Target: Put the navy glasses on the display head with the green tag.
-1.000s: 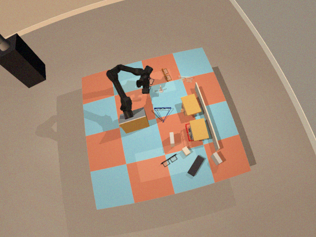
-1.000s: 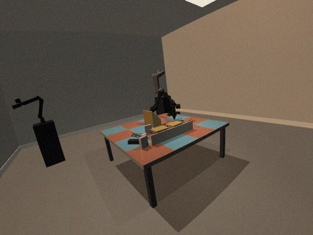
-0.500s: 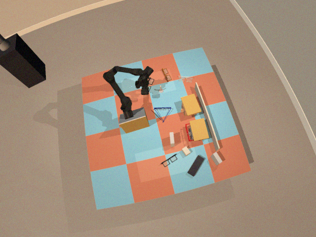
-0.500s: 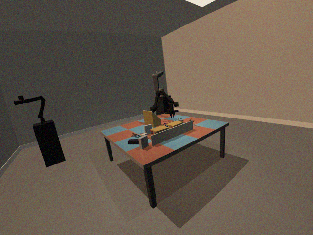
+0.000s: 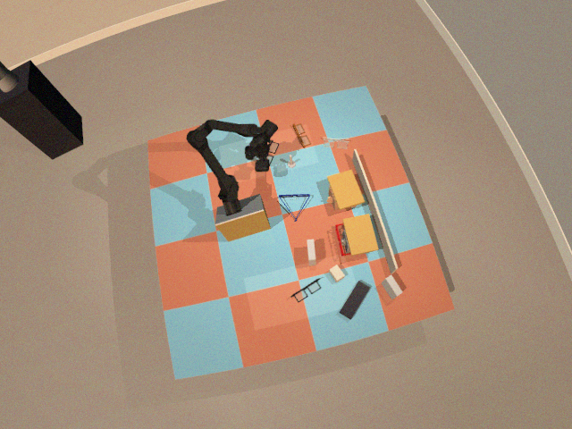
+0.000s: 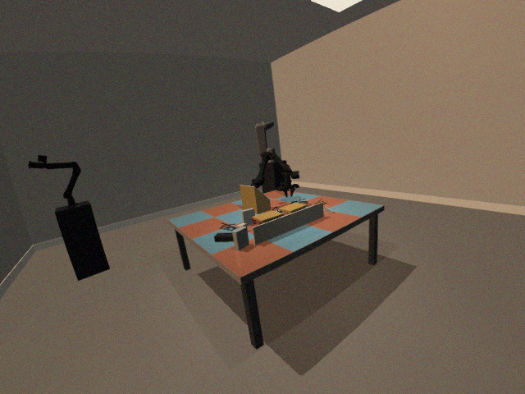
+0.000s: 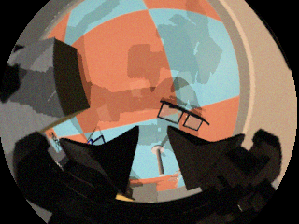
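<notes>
None of the placing is done: the navy glasses [image 5: 294,196] [image 7: 96,140] lie right of the yellow-sided block [image 5: 244,227], the claw [image 5: 262,161] [image 6: 289,195] [image 7: 153,129] hangs partly spread, empty; grasping, seating and release remain.

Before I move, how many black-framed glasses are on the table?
2: one pair partly beneath the arm, another near the dark block. The arm may hide more.
</notes>
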`<state>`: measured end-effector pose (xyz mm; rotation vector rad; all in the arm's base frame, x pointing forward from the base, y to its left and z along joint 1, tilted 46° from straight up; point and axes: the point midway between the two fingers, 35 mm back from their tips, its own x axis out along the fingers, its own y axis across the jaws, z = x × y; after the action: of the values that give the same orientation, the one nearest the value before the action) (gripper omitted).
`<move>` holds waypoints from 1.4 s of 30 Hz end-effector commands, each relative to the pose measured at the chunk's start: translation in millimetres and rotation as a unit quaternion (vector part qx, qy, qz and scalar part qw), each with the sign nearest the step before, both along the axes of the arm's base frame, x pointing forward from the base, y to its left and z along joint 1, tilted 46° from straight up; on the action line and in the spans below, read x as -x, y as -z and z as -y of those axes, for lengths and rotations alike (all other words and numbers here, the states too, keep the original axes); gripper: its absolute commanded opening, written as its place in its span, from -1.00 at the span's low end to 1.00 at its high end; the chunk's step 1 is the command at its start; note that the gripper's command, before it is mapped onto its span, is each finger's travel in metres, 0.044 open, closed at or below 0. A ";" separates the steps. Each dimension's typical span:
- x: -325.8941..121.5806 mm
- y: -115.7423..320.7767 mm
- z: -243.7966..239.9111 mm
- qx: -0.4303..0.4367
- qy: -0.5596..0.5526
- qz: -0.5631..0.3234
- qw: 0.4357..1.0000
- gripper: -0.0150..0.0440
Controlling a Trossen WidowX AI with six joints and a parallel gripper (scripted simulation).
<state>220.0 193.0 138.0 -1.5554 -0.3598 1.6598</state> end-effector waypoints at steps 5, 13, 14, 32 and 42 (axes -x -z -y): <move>-22.1 33.1 28.8 -0.016 0.243 -0.242 0.939 0.19; -39.5 80.1 76.2 -0.051 0.546 -0.538 0.641 0.19; -40.3 84.9 81.3 -0.055 0.570 -0.562 0.597 0.19; -35.7 135.1 135.9 -0.089 0.698 -0.709 0.044 0.19; -33.9 137.1 138.1 -0.090 0.698 -0.711 0.006 0.19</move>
<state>260.4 72.2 18.5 0.5224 1.3750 0.6311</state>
